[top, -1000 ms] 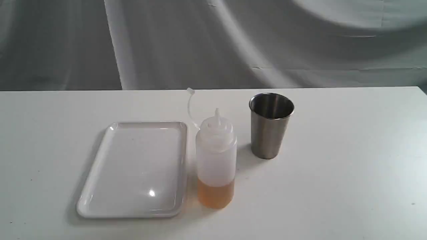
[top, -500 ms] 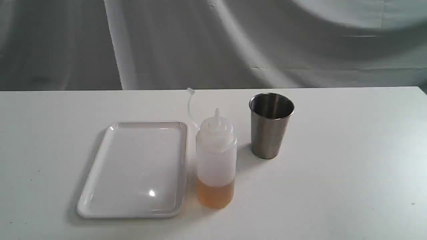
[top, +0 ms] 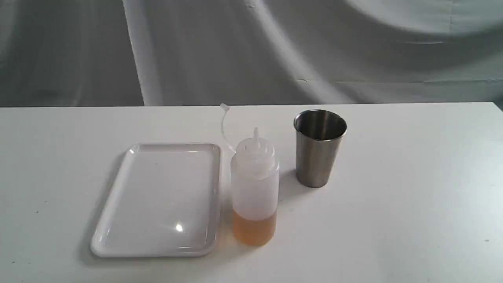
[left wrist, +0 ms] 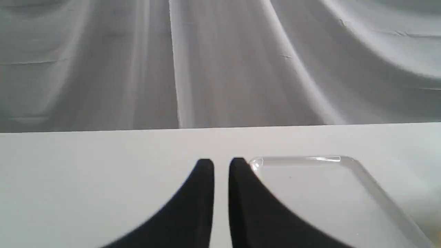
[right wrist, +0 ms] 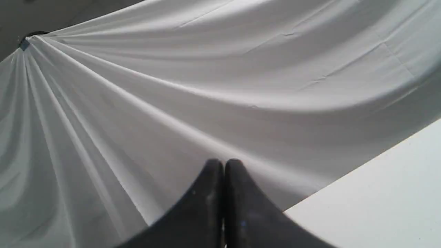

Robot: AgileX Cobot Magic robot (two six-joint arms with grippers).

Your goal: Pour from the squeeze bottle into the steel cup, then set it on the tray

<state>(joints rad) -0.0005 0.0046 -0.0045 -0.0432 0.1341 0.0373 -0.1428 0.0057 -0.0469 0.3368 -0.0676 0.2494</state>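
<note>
**A:** On the white table (top: 412, 196), what lies where?

**B:** Biggest first: the tray (top: 157, 196) lies flat on the left with nothing on it. Just beside its right edge the squeeze bottle (top: 254, 188) stands upright, with amber liquid filling only its lower part. To the right of the bottle and a little farther back, apart from it, the steel cup (top: 319, 153) is upright with its mouth open. Smallest of all, the bottle's cap (top: 224, 106) hangs off on its thin strap, so the nozzle (top: 256, 133) looks uncovered.

**A:** And the arms?

**B:** Neither shows in the exterior view. The left gripper (left wrist: 221, 165) hovers over the table by a corner of the tray, its fingers a narrow slit apart and holding nothing. The right gripper (right wrist: 224, 163) faces the draped cloth, fingers pressed together, also empty.

**A:** So which step?

**B:** I judge it the very start: nothing grasped, nothing poured. Next, one gripper must spread wide enough for the bottle's body, close on it gently, since soft plastic may squirt, then lift and tip the nozzle over the cup's rim.
</note>
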